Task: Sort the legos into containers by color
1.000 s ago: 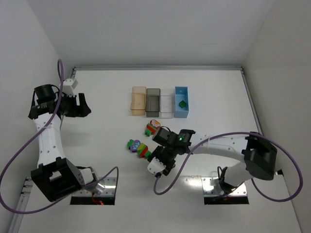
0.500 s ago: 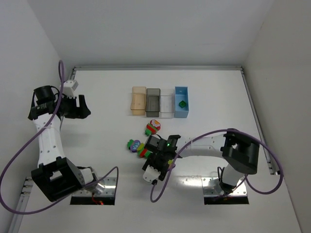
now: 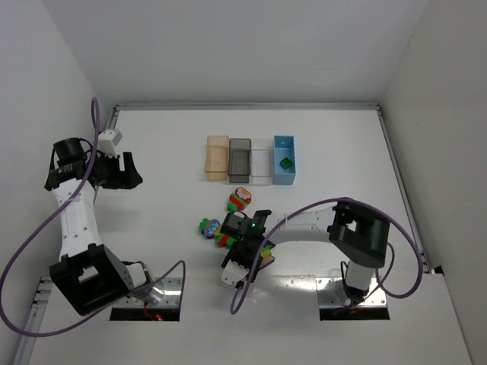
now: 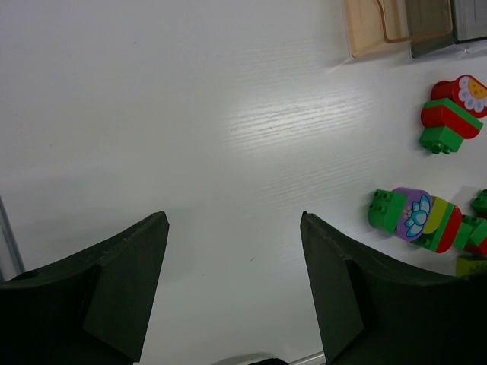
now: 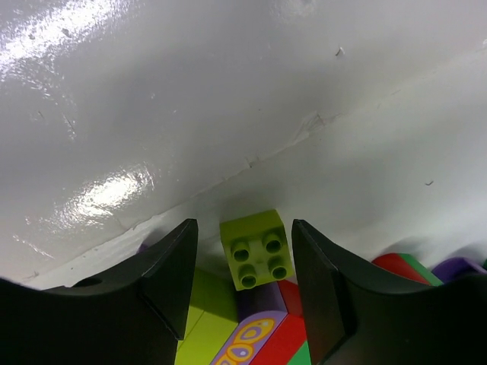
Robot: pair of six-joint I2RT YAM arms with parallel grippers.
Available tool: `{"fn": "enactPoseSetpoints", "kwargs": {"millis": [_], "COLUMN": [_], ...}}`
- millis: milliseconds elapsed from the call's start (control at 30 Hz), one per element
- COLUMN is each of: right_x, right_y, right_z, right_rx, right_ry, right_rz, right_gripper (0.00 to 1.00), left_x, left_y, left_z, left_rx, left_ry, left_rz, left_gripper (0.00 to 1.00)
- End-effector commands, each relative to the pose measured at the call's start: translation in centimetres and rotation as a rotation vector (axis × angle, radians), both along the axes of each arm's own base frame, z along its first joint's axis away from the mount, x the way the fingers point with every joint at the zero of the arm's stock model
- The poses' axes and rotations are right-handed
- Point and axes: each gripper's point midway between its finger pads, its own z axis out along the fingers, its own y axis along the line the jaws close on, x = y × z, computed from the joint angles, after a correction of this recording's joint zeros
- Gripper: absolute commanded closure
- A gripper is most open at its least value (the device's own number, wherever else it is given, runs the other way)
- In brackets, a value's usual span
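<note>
My right gripper [image 3: 242, 255] hangs low over a cluster of joined legos at the table's front centre. In the right wrist view it [image 5: 245, 251] is open, with a lime-yellow brick [image 5: 256, 248] between the fingers and not touching them. Purple, red and lime bricks [image 5: 262, 327] lie beneath. A green-purple cluster [image 3: 209, 226] and a red-green cluster [image 3: 240, 198] lie nearby. The tan [image 3: 217, 157], dark grey [image 3: 240, 160], clear [image 3: 261, 166] and light blue [image 3: 285, 160] containers stand in a row behind. My left gripper [image 3: 125, 171] is open and empty at the far left.
A green brick [image 3: 284, 163] lies in the light blue container. The left wrist view shows the open gripper [image 4: 234, 220] over bare table, with both clusters [image 4: 415, 217] [image 4: 453, 110] and the tan container [image 4: 378, 26] to its right. White walls close in the table.
My right gripper has moved left and settled over the lego cluster at the front centre. The left arm has stayed still.
</note>
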Motion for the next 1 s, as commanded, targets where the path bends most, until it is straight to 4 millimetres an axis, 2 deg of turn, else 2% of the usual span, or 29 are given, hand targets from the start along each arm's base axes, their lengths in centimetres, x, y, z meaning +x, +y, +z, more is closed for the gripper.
{"fn": "enactPoseSetpoints", "kwargs": {"millis": [0, 67, 367, 533, 633, 700, 800, 967], "right_x": [0.0, 0.3, 2.5, 2.4, 2.3, 2.6, 2.4, 2.9], "right_y": [1.2, 0.8, 0.5, 0.6, 0.9, 1.9, 2.3, 5.6], "right_z": [0.8, 0.0, -0.9, -1.1, -0.4, 0.7, 1.3, 5.4], "right_rx": [0.028, 0.006, -0.016, -0.012, 0.01, 0.055, 0.087, 0.181], "right_ry": [0.032, 0.042, 0.05, 0.058, 0.059, 0.05, 0.063, 0.116], "right_rz": [0.037, 0.024, -0.022, -0.02, -0.018, -0.022, -0.028, -0.117], "right_gripper": [0.47, 0.47, 0.47, 0.58, 0.66, 0.69, 0.71, 0.74], "left_x": [0.3, 0.3, 0.5, 0.7, 0.9, 0.9, 0.6, 0.4], "left_y": [0.0, 0.0, -0.1, 0.0, 0.1, 0.1, -0.1, -0.2], "left_z": [-0.1, -0.3, -1.0, -1.2, -1.1, -1.1, -1.7, -2.0], "left_rx": [-0.022, -0.026, -0.06, -0.066, -0.062, -0.062, -0.07, -0.064], "left_ry": [-0.008, 0.0, 0.027, 0.029, 0.021, 0.021, 0.037, 0.035], "left_rz": [-0.01, -0.01, -0.003, 0.003, 0.003, 0.003, 0.004, -0.002], "left_gripper": [0.23, 0.23, 0.23, 0.23, 0.23, 0.23, 0.23, 0.23]}}
